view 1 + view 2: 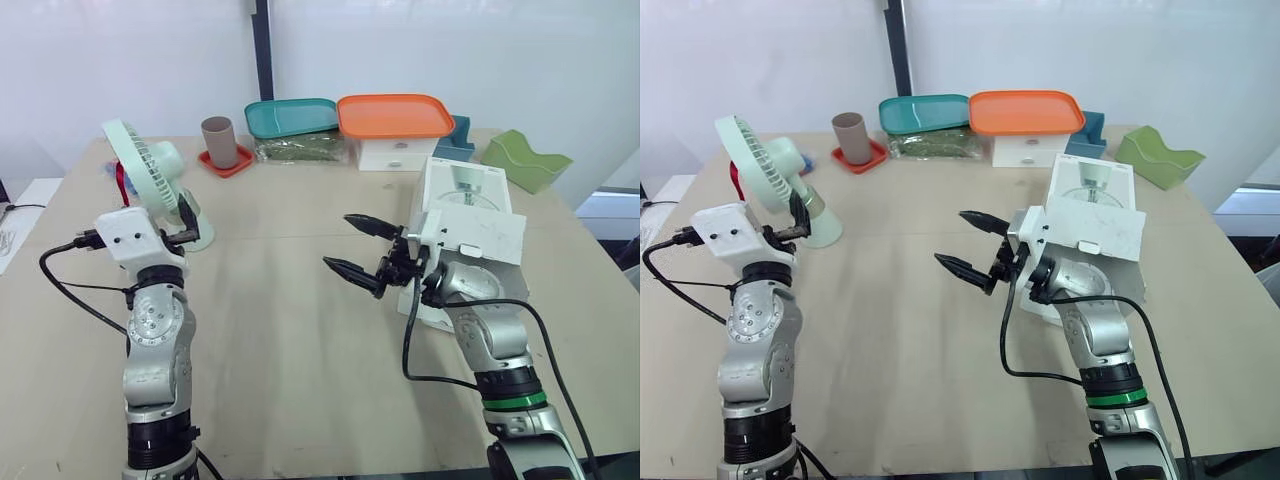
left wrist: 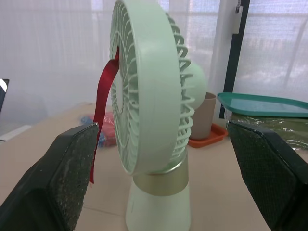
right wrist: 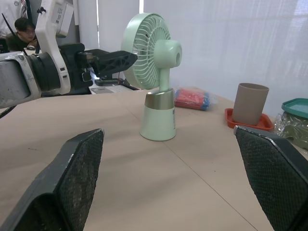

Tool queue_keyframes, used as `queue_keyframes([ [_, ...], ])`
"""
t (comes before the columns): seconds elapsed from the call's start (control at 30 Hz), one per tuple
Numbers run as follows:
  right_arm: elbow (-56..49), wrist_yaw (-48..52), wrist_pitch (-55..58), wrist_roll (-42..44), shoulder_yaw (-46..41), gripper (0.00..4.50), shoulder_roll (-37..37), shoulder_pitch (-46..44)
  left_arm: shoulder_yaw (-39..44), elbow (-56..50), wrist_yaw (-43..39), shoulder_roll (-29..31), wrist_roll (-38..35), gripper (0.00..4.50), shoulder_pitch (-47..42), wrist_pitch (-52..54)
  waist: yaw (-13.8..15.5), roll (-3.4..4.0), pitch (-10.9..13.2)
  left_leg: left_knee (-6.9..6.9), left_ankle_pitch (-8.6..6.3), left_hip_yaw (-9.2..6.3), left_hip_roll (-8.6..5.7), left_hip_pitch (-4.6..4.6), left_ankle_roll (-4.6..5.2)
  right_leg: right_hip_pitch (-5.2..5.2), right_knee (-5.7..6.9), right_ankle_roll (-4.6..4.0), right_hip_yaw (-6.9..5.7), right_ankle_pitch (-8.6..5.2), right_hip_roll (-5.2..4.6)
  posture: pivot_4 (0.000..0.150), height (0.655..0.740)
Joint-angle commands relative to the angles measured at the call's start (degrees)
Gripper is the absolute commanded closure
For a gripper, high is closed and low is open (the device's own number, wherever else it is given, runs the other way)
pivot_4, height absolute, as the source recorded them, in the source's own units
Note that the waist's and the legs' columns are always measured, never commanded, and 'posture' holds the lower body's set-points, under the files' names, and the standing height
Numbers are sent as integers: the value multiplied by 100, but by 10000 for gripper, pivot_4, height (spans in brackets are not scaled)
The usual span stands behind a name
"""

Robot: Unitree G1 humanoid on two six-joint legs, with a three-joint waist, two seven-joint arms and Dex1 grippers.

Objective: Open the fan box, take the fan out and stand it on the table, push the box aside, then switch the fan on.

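The mint-green fan (image 1: 150, 168) stands upright on its base at the table's left side, with a red ribbon hanging from its grille. My left gripper (image 1: 187, 225) is open close by the fan's head, with its fingers (image 2: 62, 168) spread to either side of the fan and not touching it. The white fan box (image 1: 478, 235) lies with its lid open at the right, behind my right forearm. In front of the box, my right gripper (image 1: 358, 250) hangs open and empty over the middle of the table, pointing towards the fan (image 3: 156, 82).
Along the far edge are a brown cup (image 1: 219, 140) on a red coaster, a teal tray (image 1: 290, 117) over a green packet, an orange tray (image 1: 393, 115) on a white drawer unit, and a green holder (image 1: 525, 158). A red and blue packet (image 3: 192, 97) lies behind the fan. A person (image 3: 24, 29) sits far off.
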Motion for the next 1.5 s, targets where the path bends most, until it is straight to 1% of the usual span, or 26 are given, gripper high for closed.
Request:
queue_keyframes([
  [0.03, -169, -14, -92, 8, -35, 555, 15, -15, -6, 33, 89, 61, 117, 0, -282, -36, 0, 0, 0, 0, 1, -1, 0, 0, -1, 0, 0, 0, -1, 0, 0, 1500, 7400],
  [0.63, -304, -111, -78, -55, -12, 555, 30, 92, 206, 848, 519, 110, 337, 0, -978, -254, 1, -1, 0, 0, 2, -2, 0, -1, -7, -1, 0, 1, -2, 2, -1, 1500, 7400],
  [1.37, -430, -225, -79, -91, 53, 555, 50, 204, 342, 1434, 511, 90, 82, 0, -1369, -456, 0, -2, 1, 0, 3, -3, -1, -2, -12, -2, 0, 2, -4, 3, -1, 1500, 7400],
  [1.4, -428, -229, -80, -91, 54, 0, 52, 203, 344, 1442, 507, 90, 77, 4994, -1373, -464, 0, -2, 1, 0, 3, -3, -1, -2, -12, -2, 0, 2, -5, 3, -1, 1500, 7400],
  [1.5, -431, -236, -89, -91, 52, 0, 56, 208, 361, 1451, 512, 91, 73, 13619, -1377, -496, 0, -2, 1, 0, 3, -4, -1, -2, -13, -2, 0, 2, -4, 3, -1, 1500, 7400],
])
